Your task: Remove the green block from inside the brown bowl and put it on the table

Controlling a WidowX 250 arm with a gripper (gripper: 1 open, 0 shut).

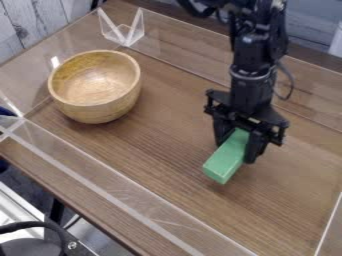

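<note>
The green block (227,159) hangs tilted in my gripper (245,138), whose black fingers are shut on its upper end. Its lower end sits at or just above the table (147,150), right of centre; contact cannot be told. The brown bowl (94,85) stands at the left with nothing showing inside it, well apart from the gripper. My arm comes down from the top of the view, pointing straight down.
Clear plastic walls (80,175) edge the tabletop along the front and left. A clear folded plastic piece (122,28) stands at the back behind the bowl. Dark chair or stand parts (34,238) show below the front-left corner.
</note>
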